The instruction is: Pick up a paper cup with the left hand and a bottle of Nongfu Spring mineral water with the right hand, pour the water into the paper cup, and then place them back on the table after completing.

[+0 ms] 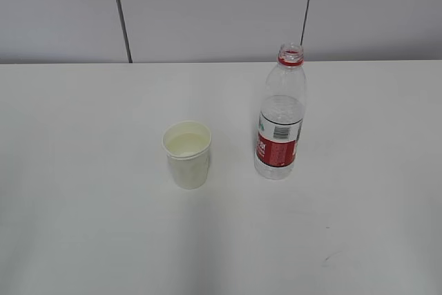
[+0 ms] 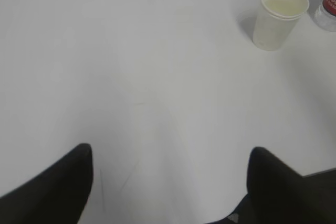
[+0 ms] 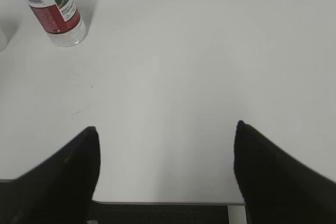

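The white bench [image 1: 83,226] carries a paper cup [image 1: 187,155] standing upright near its middle with clear water [image 1: 187,144] inside, and just beside it, on the right and not touching, an uncapped bottle [image 1: 280,119] with a red label, also upright.

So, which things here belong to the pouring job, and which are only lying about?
For the job:
- paper cup, liquid inside
- water bottle, uncapped
- left gripper, open
- right gripper, open
- table

Lying about:
- nothing else visible
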### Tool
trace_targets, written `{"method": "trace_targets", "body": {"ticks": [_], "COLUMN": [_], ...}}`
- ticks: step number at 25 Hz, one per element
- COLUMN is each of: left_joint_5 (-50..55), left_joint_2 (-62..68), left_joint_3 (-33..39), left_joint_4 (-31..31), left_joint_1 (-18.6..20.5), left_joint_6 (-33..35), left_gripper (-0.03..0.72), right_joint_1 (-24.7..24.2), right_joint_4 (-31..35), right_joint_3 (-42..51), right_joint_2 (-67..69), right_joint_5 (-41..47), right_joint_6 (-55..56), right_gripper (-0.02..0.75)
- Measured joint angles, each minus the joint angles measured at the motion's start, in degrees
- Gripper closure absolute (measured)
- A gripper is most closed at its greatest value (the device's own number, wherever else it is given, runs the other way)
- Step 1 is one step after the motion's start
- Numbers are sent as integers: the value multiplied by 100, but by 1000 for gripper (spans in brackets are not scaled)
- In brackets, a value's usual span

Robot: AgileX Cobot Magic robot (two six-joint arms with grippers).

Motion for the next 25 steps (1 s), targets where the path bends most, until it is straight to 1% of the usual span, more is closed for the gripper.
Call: {"method": "trace_targets", "body": {"ticks": [25], "left_joint_5": [0], "left_joint_2": [0], "left_joint_3": [0], "left_joint_4": [0], "left_joint_1": [0], "left_joint_6": [0], "left_gripper": [137], "right_joint_1": [0], "right_joint_4": [0], "right_joint_3": [0], "right_joint_2": [0], "right_joint_5": [0], "right_joint_6": [18], "right_gripper": [150]}}
